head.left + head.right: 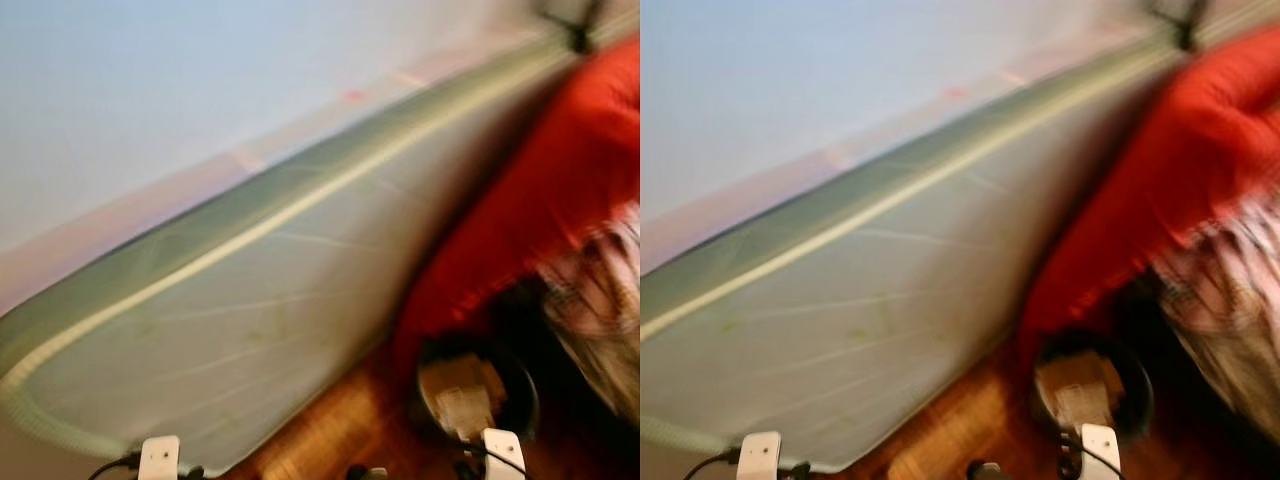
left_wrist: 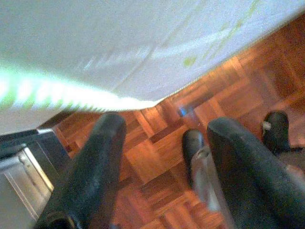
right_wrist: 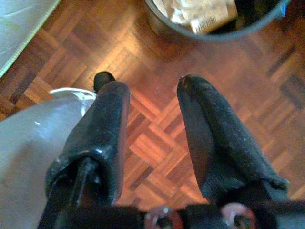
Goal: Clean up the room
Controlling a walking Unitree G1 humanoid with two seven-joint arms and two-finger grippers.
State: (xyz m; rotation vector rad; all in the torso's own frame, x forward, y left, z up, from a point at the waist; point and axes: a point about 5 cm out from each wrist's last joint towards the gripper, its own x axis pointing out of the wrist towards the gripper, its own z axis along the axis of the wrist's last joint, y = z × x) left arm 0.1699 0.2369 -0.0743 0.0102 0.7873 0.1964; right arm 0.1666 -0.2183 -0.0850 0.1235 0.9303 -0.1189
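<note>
Left claw (image 2: pixel 162 157): both black fingers stand apart, nothing between them, hanging low over the parquet floor (image 2: pixel 157 157) just beside the lower edge of a pale mattress (image 1: pixel 250 310). Right claw (image 3: pixel 152 124): fingers likewise apart and empty, above bare parquet, near a dark round waste bin (image 3: pixel 214 28) holding crumpled paper and brown packaging (image 3: pixel 200 14).

Head views are motion-blurred. The mattress, with a light piped seam, stands on its side and leans against a pale wall (image 1: pixel 200 90). To its right lies a red blanket (image 1: pixel 540 190), with checked fabric (image 1: pixel 600 290) beside it. The bin stands on the floor below the red blanket, between the mattress and the checked fabric.
</note>
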